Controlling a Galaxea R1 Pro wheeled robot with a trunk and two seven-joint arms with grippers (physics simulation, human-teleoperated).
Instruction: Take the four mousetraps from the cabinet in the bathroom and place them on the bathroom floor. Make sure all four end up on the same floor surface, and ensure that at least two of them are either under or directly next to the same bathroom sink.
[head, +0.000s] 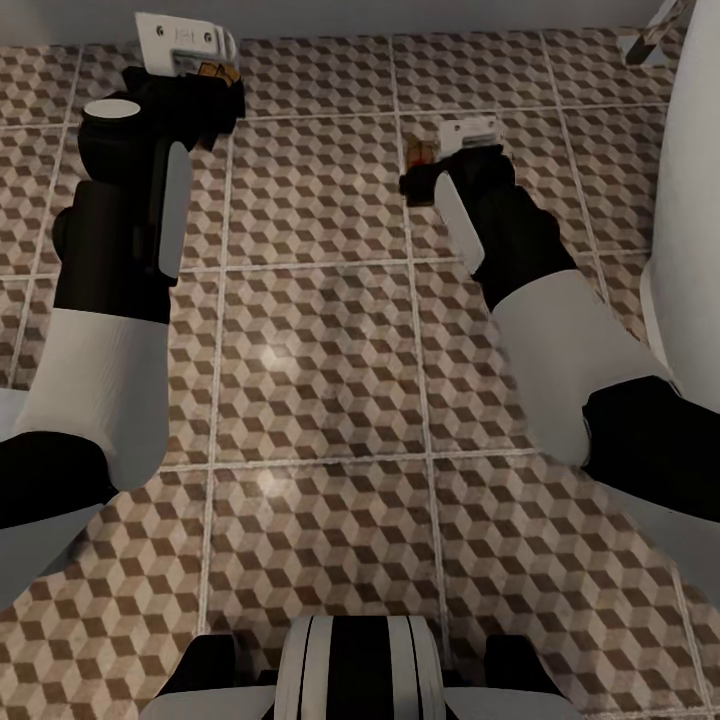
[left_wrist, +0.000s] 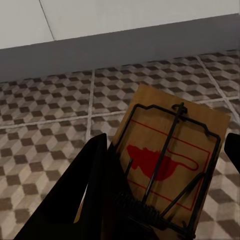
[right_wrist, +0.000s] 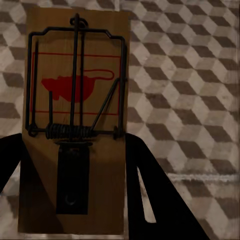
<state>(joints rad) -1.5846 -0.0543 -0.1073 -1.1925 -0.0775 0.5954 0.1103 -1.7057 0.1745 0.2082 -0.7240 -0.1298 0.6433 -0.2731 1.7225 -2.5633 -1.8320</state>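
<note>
**Two traps carried, ready to set down**

Over the bathroom floor (head: 320, 370), each arm holds a mousetrap. The left tool (head: 205, 85) is clamped on the left mousetrap (left_wrist: 170, 165), the right tool (head: 440, 170) on the right mousetrap (right_wrist: 75, 120). Next, I judge: lower both and release beside a sink.

Tan mousetrap (right_wrist: 75, 125) with red print; brown-beige cube-patterned bathroom floor (head: 320, 380).

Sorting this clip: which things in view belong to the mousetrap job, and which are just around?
Job:
- mousetrap in left end effector
- mousetrap in right end effector
- bathroom floor

Just around:
- white fixture, right edge
- grey baseboard
</note>
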